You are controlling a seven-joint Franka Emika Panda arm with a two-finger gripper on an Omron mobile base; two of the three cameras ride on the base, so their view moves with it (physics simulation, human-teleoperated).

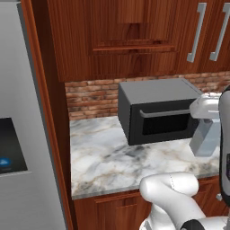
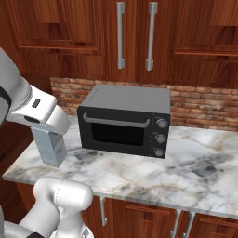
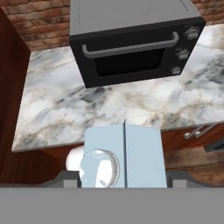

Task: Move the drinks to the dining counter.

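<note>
One of the drinks, a pale grey-blue gable-top carton (image 1: 205, 139) (image 2: 50, 148) (image 3: 131, 153), hangs upright under my hand, just above the front edge of the marble counter (image 1: 103, 161) (image 2: 186, 167). My gripper (image 1: 205, 122) (image 2: 46, 134) (image 3: 124, 180) is shut on the carton's upper part, one finger on each side. In the hand view the carton's round cap (image 3: 99, 168) faces the camera, and the counter's front edge and cabinet fronts show beyond it. The dining counter is out of view.
A black toaster oven stands at the back of the counter against a brick wall. A steel fridge (image 1: 22, 134) borders the counter on the left. Wooden wall cabinets (image 2: 135, 37) hang overhead.
</note>
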